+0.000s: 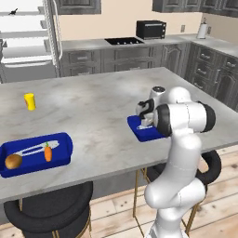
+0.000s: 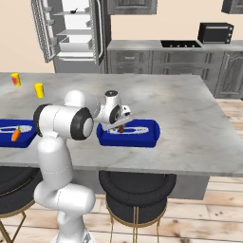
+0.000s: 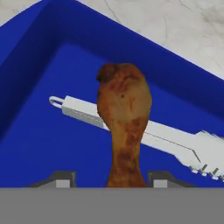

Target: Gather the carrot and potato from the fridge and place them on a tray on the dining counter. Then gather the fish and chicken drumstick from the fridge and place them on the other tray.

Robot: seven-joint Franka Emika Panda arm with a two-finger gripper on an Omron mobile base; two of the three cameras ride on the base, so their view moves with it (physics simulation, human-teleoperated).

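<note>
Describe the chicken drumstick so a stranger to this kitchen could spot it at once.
Find the long grey marble dining counter with two blue trays. Go to the tray directly in front of the white arm, under its gripper. The chicken drumstick there is brown with a knobby top, unlike the flat white utensil beneath it.

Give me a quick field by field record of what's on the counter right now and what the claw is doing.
left tray: carrot and potato inside, plus a white utensil
right tray: chicken drumstick over a white utensil
claw: just above right tray, fingers either side of drumstick's thin end; grip unclear
fish: not seen on either tray
counter: yellow cup
fridge: door open
</note>
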